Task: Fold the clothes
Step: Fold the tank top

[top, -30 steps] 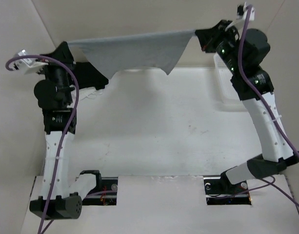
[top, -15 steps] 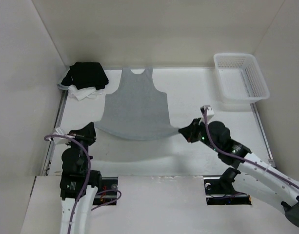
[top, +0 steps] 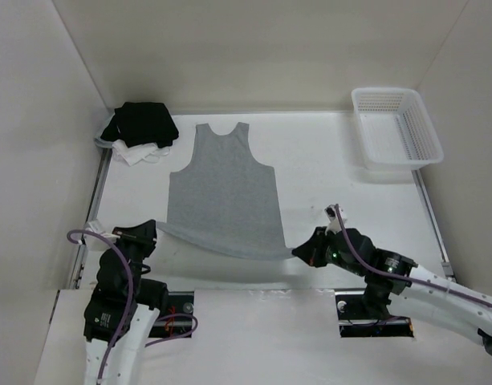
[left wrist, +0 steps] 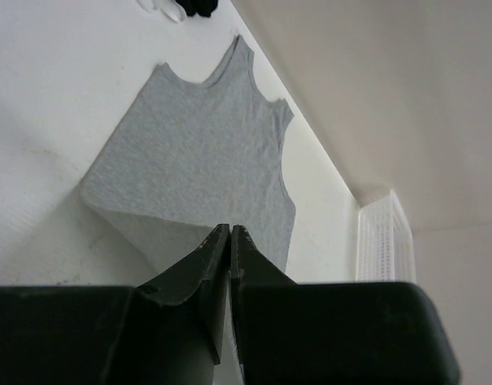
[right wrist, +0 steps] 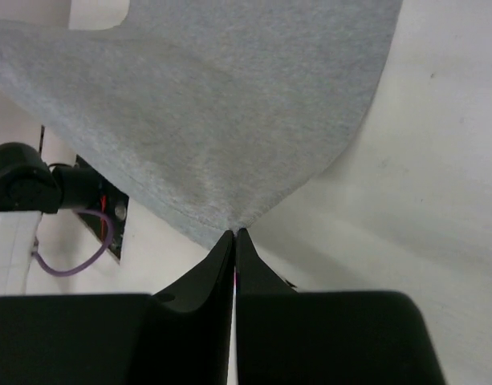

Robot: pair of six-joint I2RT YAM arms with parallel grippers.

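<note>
Bright, even diffuse light; soft shadow under lifted clothes edge; wrist views softer, foreground black.

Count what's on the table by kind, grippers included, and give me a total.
Grey tank top: 1
Pile of black and white clothes: 1
White basket: 1
Grippers: 2, the left gripper and the right gripper, both shut on the top's near hem
Total: 5
</note>
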